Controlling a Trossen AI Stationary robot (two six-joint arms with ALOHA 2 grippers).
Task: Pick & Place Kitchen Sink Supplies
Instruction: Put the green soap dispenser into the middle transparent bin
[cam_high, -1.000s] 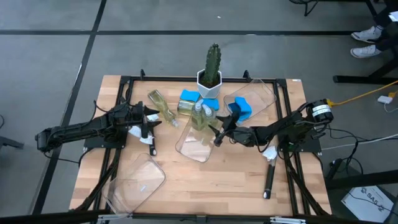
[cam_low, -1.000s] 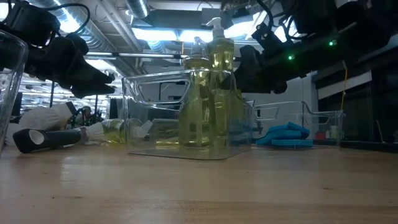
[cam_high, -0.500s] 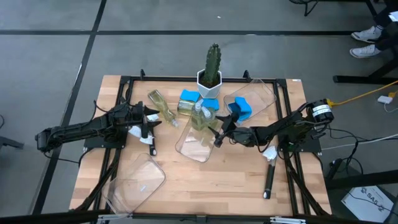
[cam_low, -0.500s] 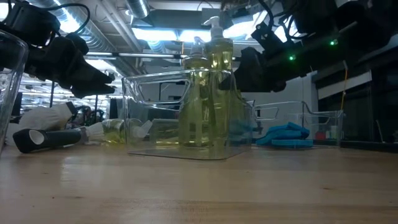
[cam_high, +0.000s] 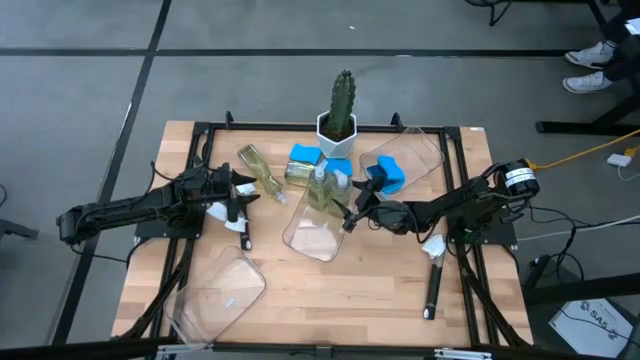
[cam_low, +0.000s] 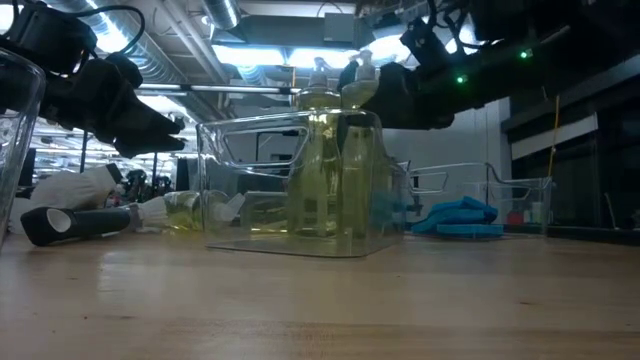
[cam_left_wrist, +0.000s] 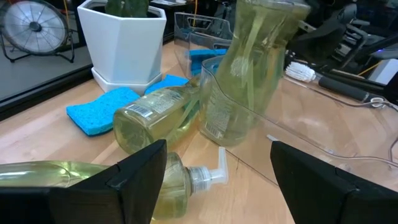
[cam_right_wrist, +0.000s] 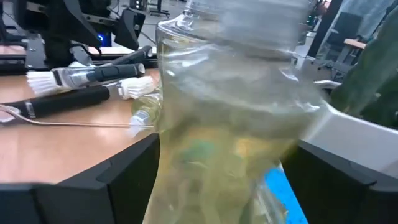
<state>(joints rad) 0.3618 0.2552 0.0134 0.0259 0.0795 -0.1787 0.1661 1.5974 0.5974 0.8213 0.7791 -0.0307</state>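
Note:
Two clear bottles of yellow-green liquid (cam_high: 318, 186) (cam_high: 338, 184) stand upright on their bases in a clear tray (cam_high: 310, 238) at mid-table. My right gripper (cam_high: 348, 214) is open just right of them, level. Its fingers stand on either side of the nearer bottle's upper part (cam_right_wrist: 224, 124). My left gripper (cam_high: 243, 192) waits open at the left, above the table. Two more bottles lie on their sides on the table (cam_left_wrist: 163, 115) (cam_left_wrist: 74, 183). Blue sponges (cam_high: 304, 155) (cam_high: 386, 172) lie near the cactus (cam_high: 342, 100).
A second clear tray (cam_high: 415, 152) holds two sponges at the far right, and a third (cam_high: 218, 292) lies at the near left. Two black-handled brushes lie by my left gripper and another (cam_high: 432, 285) at the near right. Black frame rails run along the table edges.
My right gripper has opened and let go of the bottle, then risen a little. The bottle has sunk and now stands upright in the tray beside the other one.

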